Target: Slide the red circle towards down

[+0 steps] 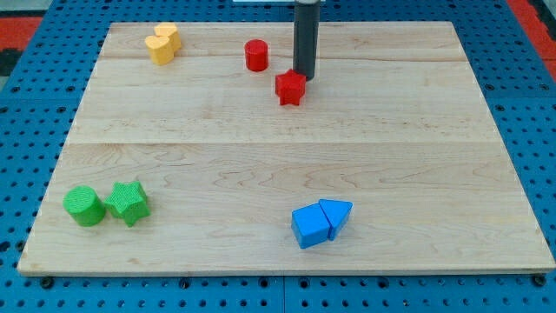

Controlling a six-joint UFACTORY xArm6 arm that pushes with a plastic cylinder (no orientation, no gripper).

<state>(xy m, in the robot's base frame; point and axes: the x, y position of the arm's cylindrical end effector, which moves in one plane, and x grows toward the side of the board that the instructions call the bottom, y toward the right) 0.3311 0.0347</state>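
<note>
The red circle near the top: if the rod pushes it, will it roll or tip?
Probably neither: the red circle looks squat and stands on its flat end, so it should slide on the smooth board. My tip sits by the red star instead.

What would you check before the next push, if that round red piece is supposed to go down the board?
1. My tip in view: ok.
2. Tip above the red circle, ready to push it down: not ok; it sits to the circle's right, against the red star.
3. Red star out of the circle's downward path: ok; it lies to the view's right of it.
4. Board free below the circle: ok.
5. Yellow block apart from the circle: ok.
</note>
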